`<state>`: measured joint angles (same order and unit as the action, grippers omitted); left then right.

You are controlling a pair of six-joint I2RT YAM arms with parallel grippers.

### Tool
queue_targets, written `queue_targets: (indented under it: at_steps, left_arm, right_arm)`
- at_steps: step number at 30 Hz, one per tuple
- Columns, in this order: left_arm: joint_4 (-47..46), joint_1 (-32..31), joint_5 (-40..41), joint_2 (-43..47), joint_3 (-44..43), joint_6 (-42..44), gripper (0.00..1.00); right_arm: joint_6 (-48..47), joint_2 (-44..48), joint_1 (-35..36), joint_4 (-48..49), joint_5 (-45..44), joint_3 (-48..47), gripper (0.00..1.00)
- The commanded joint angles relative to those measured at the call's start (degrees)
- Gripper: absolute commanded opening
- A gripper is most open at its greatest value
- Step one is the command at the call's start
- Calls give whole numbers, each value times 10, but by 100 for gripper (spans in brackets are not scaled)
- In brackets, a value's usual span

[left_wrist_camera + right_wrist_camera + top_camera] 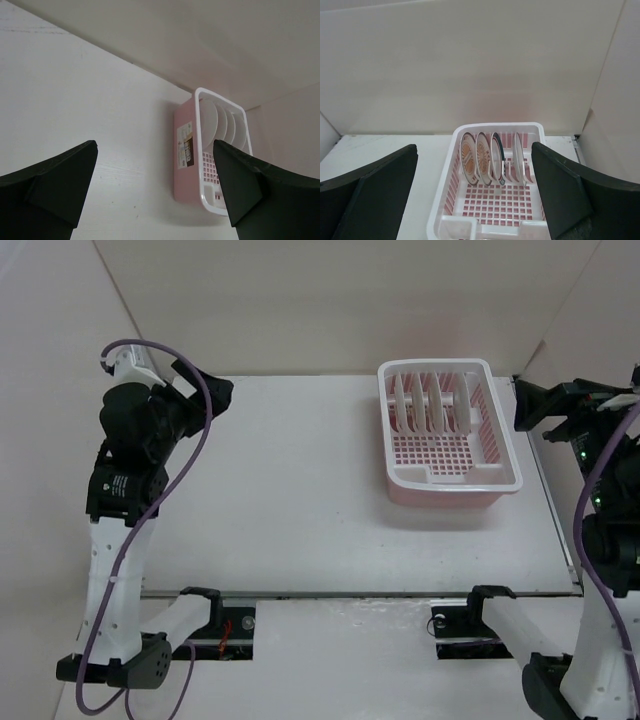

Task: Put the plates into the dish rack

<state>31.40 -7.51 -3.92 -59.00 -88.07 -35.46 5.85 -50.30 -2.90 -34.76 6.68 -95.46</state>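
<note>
Right wrist: plates [483,157] in dish rack [500,125]

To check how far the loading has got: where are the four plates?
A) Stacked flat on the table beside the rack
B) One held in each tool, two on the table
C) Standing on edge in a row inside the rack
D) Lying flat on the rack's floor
C: the right wrist view shows all four plates upright on edge, side by side, inside the dish rack.
</note>
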Motion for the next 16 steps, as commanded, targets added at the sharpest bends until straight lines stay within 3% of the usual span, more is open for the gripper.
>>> queue_targets:
  at_steps: [1,16]
  left_arm:
    - [-1,-2,18,25,28,-3,100]
    - [16,-13,41,47,22,-3,100]
  right_arm:
    - [7,22,18,-20,-50,8,100]
    - [7,47,24,-43,-57,-10,100]
